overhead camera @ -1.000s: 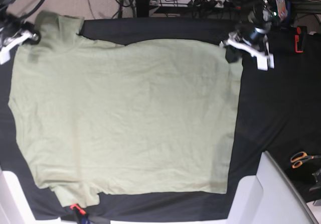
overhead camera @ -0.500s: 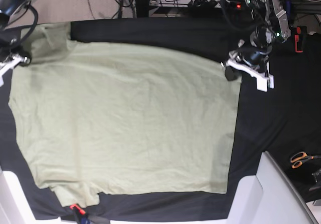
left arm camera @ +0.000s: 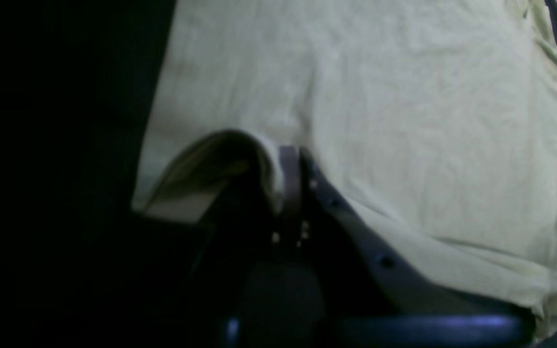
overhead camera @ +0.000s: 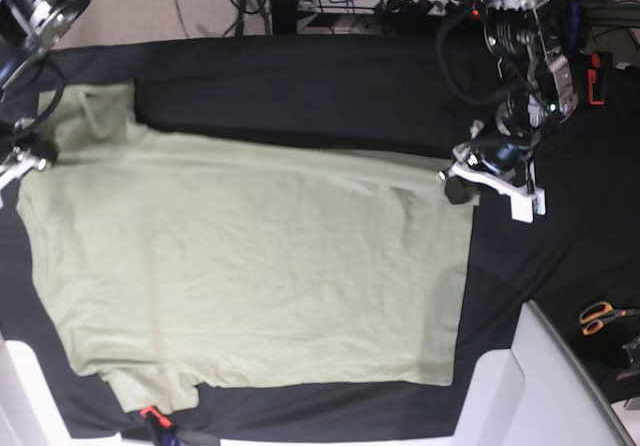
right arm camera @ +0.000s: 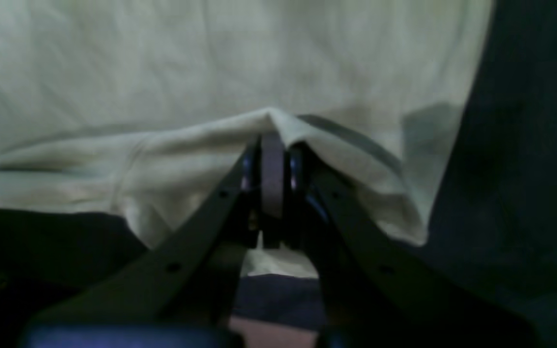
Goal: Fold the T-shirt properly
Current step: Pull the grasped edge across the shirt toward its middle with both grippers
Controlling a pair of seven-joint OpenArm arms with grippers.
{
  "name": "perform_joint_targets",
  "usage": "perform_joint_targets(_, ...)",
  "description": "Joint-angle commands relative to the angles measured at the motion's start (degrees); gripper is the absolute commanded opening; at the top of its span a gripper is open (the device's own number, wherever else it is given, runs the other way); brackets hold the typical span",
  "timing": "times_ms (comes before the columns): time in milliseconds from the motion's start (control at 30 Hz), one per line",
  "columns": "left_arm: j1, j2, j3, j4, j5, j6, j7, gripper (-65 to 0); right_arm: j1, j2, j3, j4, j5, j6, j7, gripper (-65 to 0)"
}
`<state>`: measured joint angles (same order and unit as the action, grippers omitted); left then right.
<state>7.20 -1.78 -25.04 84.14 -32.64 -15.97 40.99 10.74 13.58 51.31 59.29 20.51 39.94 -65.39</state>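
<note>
Jaws on both arms are clamped on cloth. Right wrist view: the right gripper (right arm camera: 272, 145) has its two dark fingers pressed together on a raised ridge of the T-shirt (right arm camera: 201, 72), fabric peaking just above the tips and draping off to either side. Left wrist view: the left gripper (left arm camera: 290, 159) pinches a lifted edge of the T-shirt (left arm camera: 404, 121) — cloth curls up in an arch to the left of the tips, dark underside showing beneath.

Base view gives what the wrist views cannot — the whole T-shirt (overhead camera: 250, 256) on the black table cloth (overhead camera: 300, 76), its top side lifted and being folded over toward the bottom of the frame, filling the left and centre of the frame. Long axis runs left to right. A sleeve pokes up at upper left, another down at lower left; the straight edge at the right is the hem. Top edge slopes downward from left to right, toward the left gripper (overhead camera: 462, 181) at the upper right corner of the cloth. Right gripper (overhead camera: 30, 156) sits at the far left edge, partly cropped, at the cloth's upper left corner.

Orange-handled scissors (overhead camera: 602, 316) lie at the lower right, well apart from the cloth.
</note>
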Motion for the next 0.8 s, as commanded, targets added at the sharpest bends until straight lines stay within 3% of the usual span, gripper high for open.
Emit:
perform_joint_targets(0, -1.0, -0.46, -0.06, -0.23, -0.46, -0.17, -0.86, -65.0, 2.14, 2.2, -0.01, -0.96, 0.72, 0.06, 1.25, -64.4)
perform_joint_targets(200, -4.43, -0.46, -0.06, -5.41, -0.37, -0.17, -0.86, -65.0, 6.97, 6.15, -4.06, -10.63, 0.72, 0.06, 5.12, -64.4)
perform_joint_targets(433, -7.86, -0.72, -0.06, -7.26, -0.37, -0.08, -0.86, -65.0, 11.1, 7.12, -7.4, -17.84, 0.72, 0.06, 10.4, -64.4)
perform_joint_targets(767, -11.2, -1.16, -0.24, -10.07, -0.28, -0.08, -1.04, -65.0, 13.74, 7.3, -7.31, -18.89, 0.81, 0.06, 15.14, -64.4)
